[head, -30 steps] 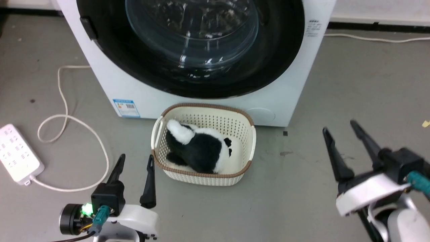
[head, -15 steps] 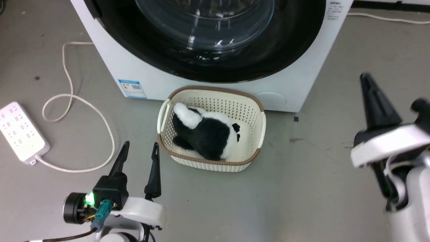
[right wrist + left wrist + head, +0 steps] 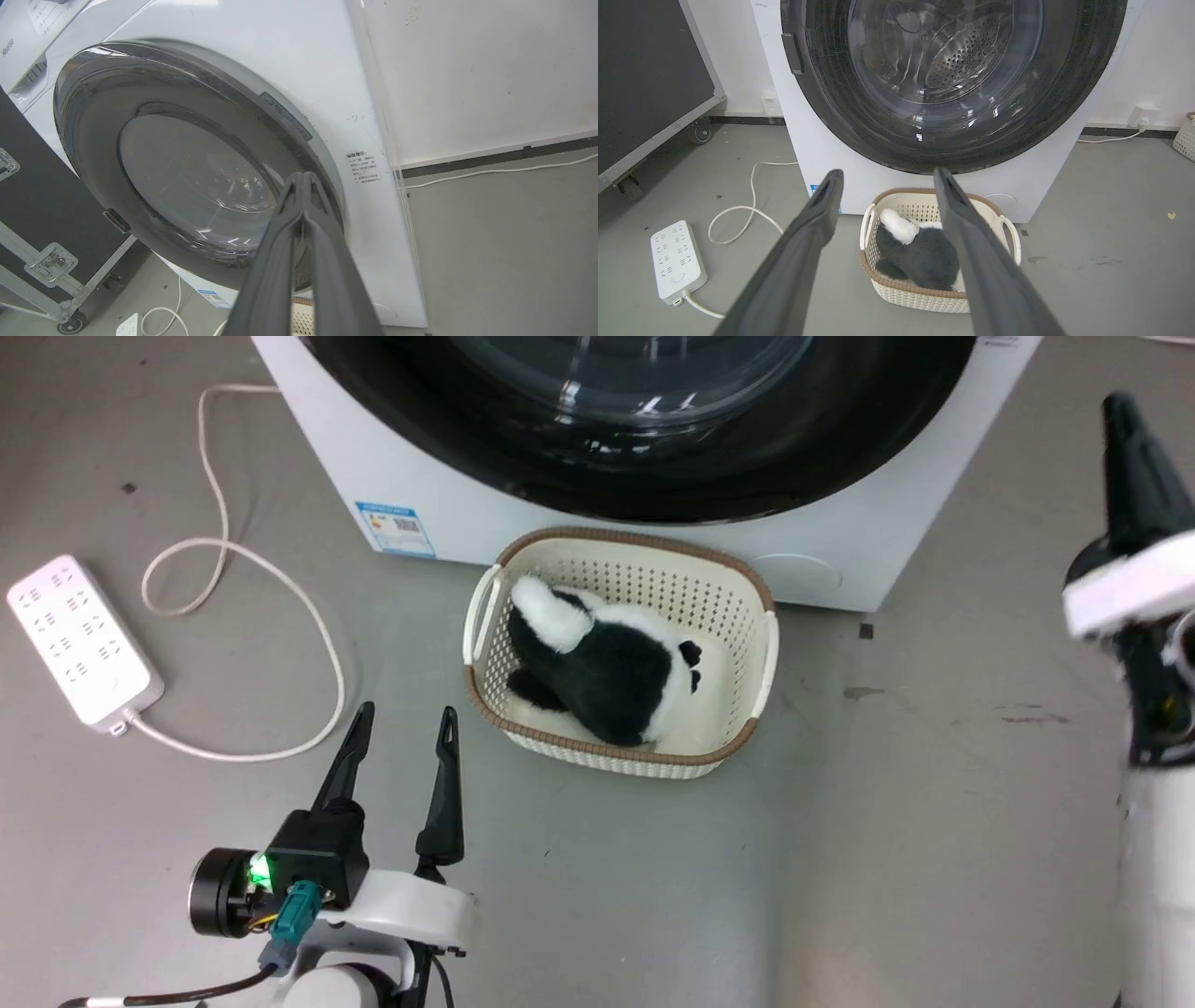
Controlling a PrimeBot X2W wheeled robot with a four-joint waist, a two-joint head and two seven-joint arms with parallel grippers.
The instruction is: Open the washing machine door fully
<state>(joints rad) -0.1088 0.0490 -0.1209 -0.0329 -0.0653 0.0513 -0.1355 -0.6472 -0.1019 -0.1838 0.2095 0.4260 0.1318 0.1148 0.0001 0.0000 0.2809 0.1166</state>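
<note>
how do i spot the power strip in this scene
Start at the white washing machine. On the grey floor to its left in the head view, at the end of a looping cream cable, lies the power strip. It is flat, white and oblong with rows of sockets, unlike the woven basket.

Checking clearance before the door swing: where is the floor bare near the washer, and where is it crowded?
Bare floor lies right of the basket, out to the right gripper, and before the basket beside the left gripper. Crowded: basket close under the door at the washer front; cord and power strip on the left.
</note>
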